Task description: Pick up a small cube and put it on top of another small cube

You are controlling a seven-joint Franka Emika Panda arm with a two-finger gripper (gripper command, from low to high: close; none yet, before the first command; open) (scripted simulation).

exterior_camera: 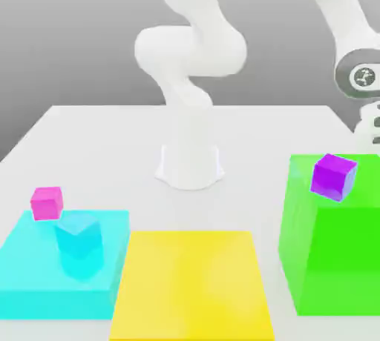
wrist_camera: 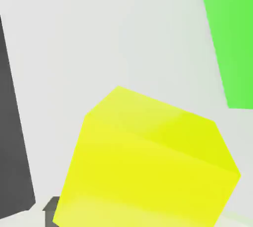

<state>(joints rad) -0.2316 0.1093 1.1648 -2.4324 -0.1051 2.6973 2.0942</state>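
Note:
The small cube (wrist_camera: 148,162), plain bright yellow, sits tilted and very close in front of the hand camera, and my gripper is shut on it. The arm's wrist (exterior_camera: 362,76) reaches past the exterior view's right edge, above the table's far right corner. Other small cubes stand in the exterior view. A purple one (exterior_camera: 333,176) rests on the tall green block (exterior_camera: 334,250). A magenta one (exterior_camera: 46,203) and a cyan one (exterior_camera: 78,239) sit on the flat cyan slab (exterior_camera: 30,280).
A big flat yellow slab (exterior_camera: 191,284) lies at the front middle, between the cyan slab and the green block. The robot's white base (exterior_camera: 189,161) stands at the table's middle. The green block's side (wrist_camera: 232,38) shows near the held cube, over the white table (wrist_camera: 99,33).

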